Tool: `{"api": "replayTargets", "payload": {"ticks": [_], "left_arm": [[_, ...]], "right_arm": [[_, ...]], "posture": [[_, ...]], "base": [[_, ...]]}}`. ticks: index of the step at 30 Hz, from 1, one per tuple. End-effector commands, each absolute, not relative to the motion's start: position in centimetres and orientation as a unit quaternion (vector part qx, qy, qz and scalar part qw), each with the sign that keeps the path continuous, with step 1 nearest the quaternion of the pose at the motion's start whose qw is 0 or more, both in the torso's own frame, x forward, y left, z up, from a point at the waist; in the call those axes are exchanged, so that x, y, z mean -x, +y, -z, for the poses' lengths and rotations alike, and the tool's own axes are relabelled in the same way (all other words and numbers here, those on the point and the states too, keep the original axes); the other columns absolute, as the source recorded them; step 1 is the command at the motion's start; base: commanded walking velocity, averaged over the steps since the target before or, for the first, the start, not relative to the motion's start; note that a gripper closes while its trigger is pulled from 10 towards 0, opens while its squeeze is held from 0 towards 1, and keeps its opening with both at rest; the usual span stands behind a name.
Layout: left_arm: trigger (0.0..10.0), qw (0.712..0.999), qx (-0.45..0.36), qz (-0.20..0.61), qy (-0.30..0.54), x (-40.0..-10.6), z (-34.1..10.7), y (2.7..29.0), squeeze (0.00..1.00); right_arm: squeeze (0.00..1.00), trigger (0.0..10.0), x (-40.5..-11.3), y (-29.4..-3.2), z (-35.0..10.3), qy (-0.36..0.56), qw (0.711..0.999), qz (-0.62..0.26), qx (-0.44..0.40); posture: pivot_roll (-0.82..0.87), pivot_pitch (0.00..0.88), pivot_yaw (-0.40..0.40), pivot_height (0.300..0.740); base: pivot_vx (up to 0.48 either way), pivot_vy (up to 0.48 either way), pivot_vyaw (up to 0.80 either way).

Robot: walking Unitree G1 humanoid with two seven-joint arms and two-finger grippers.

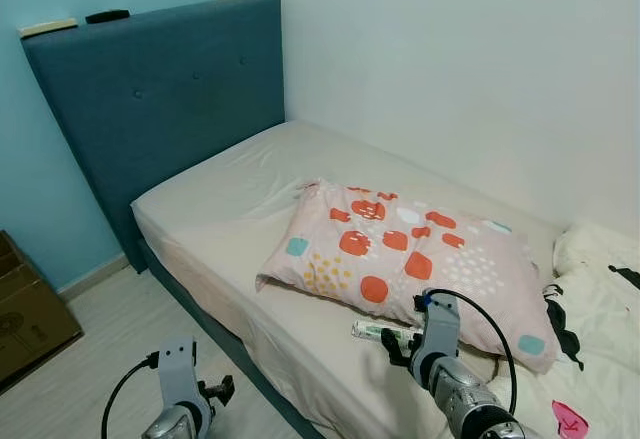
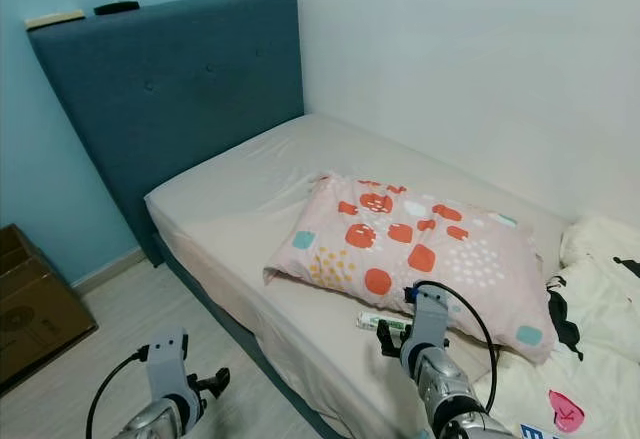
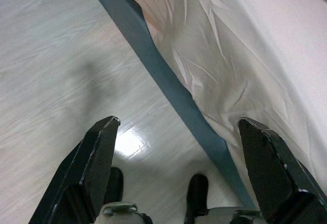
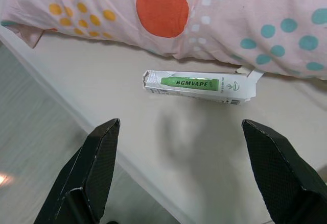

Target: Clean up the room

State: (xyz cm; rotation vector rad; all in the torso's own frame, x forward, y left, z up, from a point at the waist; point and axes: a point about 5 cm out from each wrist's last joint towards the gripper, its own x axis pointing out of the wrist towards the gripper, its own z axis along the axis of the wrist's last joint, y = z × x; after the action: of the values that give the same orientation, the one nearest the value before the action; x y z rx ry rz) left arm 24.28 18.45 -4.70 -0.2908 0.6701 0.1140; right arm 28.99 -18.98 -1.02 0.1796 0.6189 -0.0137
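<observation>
right gripper (image 4: 179,178): fingers spread wide, hanging over the bed sheet (image 4: 214,147), gripping nothing
box (image 4: 198,85): small white carton with a green label, lying flat just past the fingertips, centred between them, right up against the pillow (image 4: 168,15) edge
left gripper (image 3: 176,173): fingers spread too, over the wood floor (image 3: 56,66), bed frame (image 3: 153,66) running between them

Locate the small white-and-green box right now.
The white-and-green box lies flat on the bed sheet near the mattress's front edge, just beside the patterned pillow. The open right gripper hovers just above it.
</observation>
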Motion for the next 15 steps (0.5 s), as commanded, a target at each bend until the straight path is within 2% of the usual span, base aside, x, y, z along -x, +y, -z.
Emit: {"api": "replayTargets", "payload": {"ticks": [1,11,15], "left_arm": [[10.0,0.935,0.146,-0.059,0.317,-24.7,4.3,18.9,0.0],[10.0,0.941,0.161,-0.057,0.292,-25.9,3.4,18.9,0.0],[10.0,0.949,0.183,-0.057,0.25,-27.6,1.8,19.3,0.0]], "right_arm": [[0.0,10.0,-29.0,-19.1,1.1,0.312,0.945,0.012,-0.092],[0.0,10.0,-29.0,-19.7,0.9,0.309,0.946,0.022,-0.095],[0.0,10.0,-29.7,-20.5,0.1,0.292,0.948,0.039,-0.122]], "posture": [[-0.02,0.0,-0.015,0.695],[-0.02,0.0,-0.015,0.651],[-0.03,0.008,-0.015,0.626]], "base": [[0.0,0.0,0.0],[0.0,0.0,0.0],[0.0,0.0,0.0]]}}
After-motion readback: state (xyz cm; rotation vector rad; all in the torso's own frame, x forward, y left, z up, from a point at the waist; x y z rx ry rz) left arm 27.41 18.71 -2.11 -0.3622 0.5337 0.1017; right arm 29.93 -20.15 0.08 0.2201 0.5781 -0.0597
